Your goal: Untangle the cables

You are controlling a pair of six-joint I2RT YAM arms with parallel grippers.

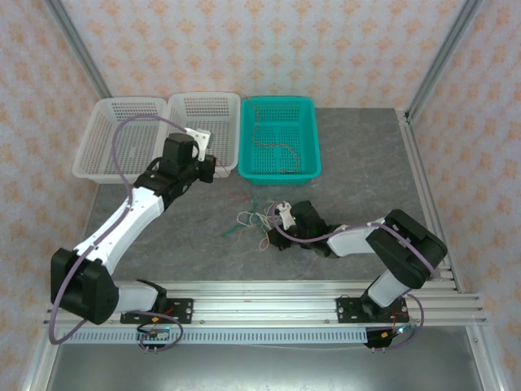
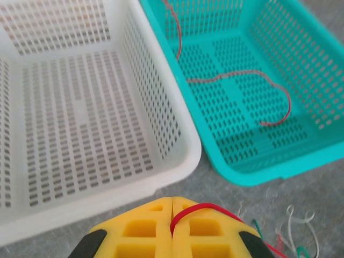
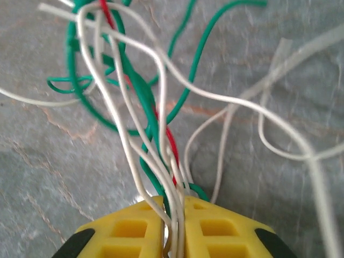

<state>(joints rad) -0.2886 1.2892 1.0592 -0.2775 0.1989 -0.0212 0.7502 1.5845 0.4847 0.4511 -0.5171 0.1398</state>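
Right hand [image 3: 173, 203] around tangled white, green, red cables [image 3: 161, 156]

Three perforated baskets are counted along the far side: one white basket [image 1: 91, 138] at far left, a second white basket [image 1: 203, 99] beside it, and one teal basket [image 1: 278, 174] on the right. One reddish-brown cable [image 2: 242, 73] is seen inside the teal one. One tangle of cables [image 1: 256, 218] is counted nearer, in three colours: green strands [image 3: 185, 91], white strands [image 3: 129, 134] and a red strand [image 3: 171, 141]. How many strands it holds cannot be told. Two robot arms are counted, a left arm [image 1: 134, 218] and a right arm [image 1: 358, 239].
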